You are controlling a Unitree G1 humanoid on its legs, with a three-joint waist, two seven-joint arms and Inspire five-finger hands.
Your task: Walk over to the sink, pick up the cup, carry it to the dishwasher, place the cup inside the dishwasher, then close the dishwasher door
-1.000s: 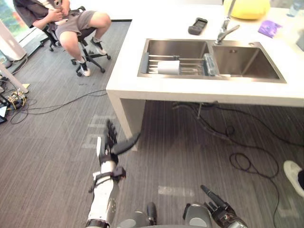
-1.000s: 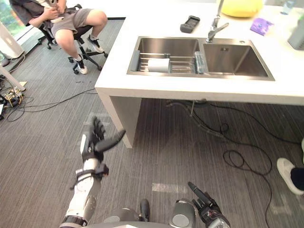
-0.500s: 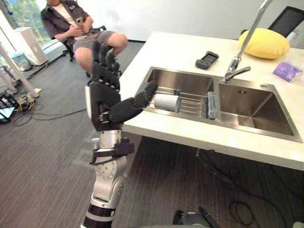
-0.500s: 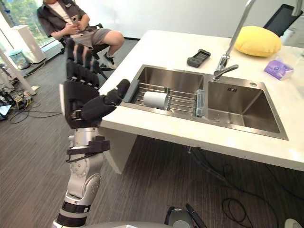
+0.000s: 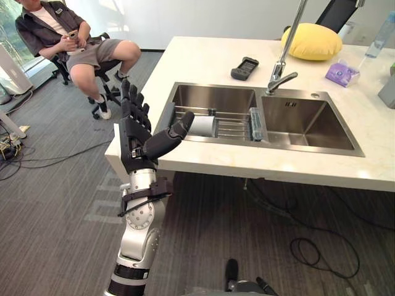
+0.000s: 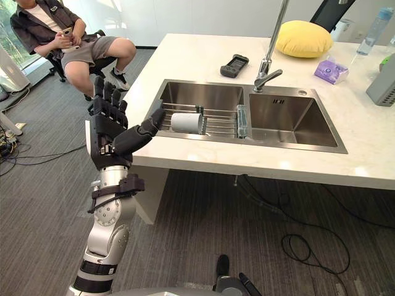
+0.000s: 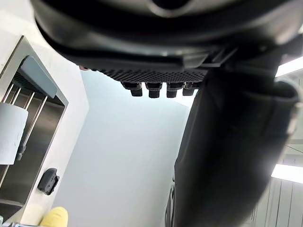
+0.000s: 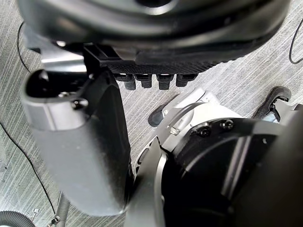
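- The white surface [image 5: 203, 55] is a long counter on a grey floor [image 5: 55, 203].
- A person [image 5: 55, 37] sits on an office chair well off the surface's left edge, holding a phone in both hands.
- A steel sink [image 5: 302, 123] with two basins is set into the surface near its front edge (the left basin is the one with a wire rack [image 5: 237, 127] across it).
- The left hand [image 5: 137, 143] is raised in the air off the surface's front-left corner. Its fingers [image 5: 133, 105] are straight, slightly spread and point up, while the thumb reaches toward the sink's left rim. It holds nothing.
- The right hand [image 8: 142, 28] hangs low over the floor, its fingers straight in a row with the thumb apart, and it is empty (best seen in its own wrist view).
- A yellow cushion [image 5: 311, 42] lies by the surface's back edge, behind the right basin.
- A tall tap [image 5: 281, 77] stands behind the divide between the basins.
- The cup [image 5: 202, 125], pale and cylindrical, lies on its side on the rack in the left basin, just beyond the left thumb tip as seen from the head; neither hand touches it.
- A black remote [image 5: 245, 68] lies behind the left basin.
- A purple packet [image 5: 341, 74] sits near the back-right corner of the sink.
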